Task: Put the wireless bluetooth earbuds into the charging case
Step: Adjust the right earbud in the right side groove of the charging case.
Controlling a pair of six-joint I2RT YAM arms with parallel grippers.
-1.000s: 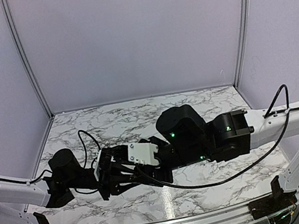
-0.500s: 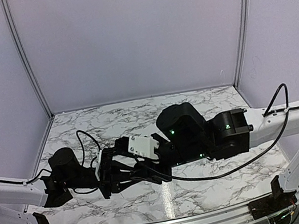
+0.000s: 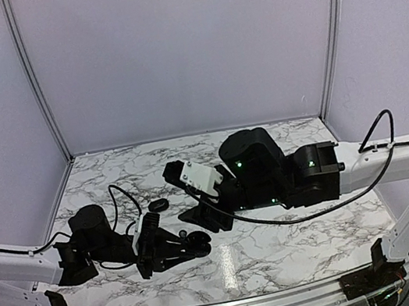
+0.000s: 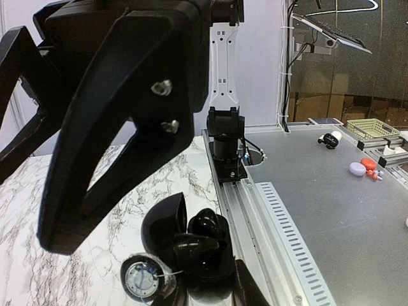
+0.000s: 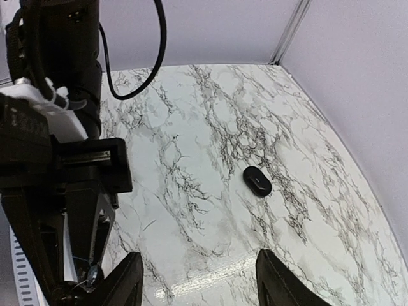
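We note the L gripper (image 3: pixel 185 247) is clamped on the charging case (image 4: pixel 197 245), jaws drawn tight on its lower body. The case is glossy black, lid hinged open and standing to one side. It is held well above the marble table (image 5: pixel 210 127), near the front rail. Glossy rounded shapes fill the open base. We cannot tell whether these are seated buds or bare wells.

A round part (image 4: pixel 141 280) with a pale disc face sits just beside the case's lower edge in the L wrist view. We cannot identify it.

The R gripper (image 5: pixel 204 287) has its fingers partly open, w/ nothing between them, only bare marble. In the L wrist view its fingers loom just above and beside the open case, not touching it.

One small black oval piece, too big for an earbud (image 5: pixel 257 180), lies flat on the table. In the R wrist view it lies beyond the fingertips, closer to the right-hand finger, apart from both. In the top view it lies beside the R gripper, on its L side. It is on the far side of the L gripper and the case, near both but touching neither.

We see no buds clearly. Any are too small or hidden.
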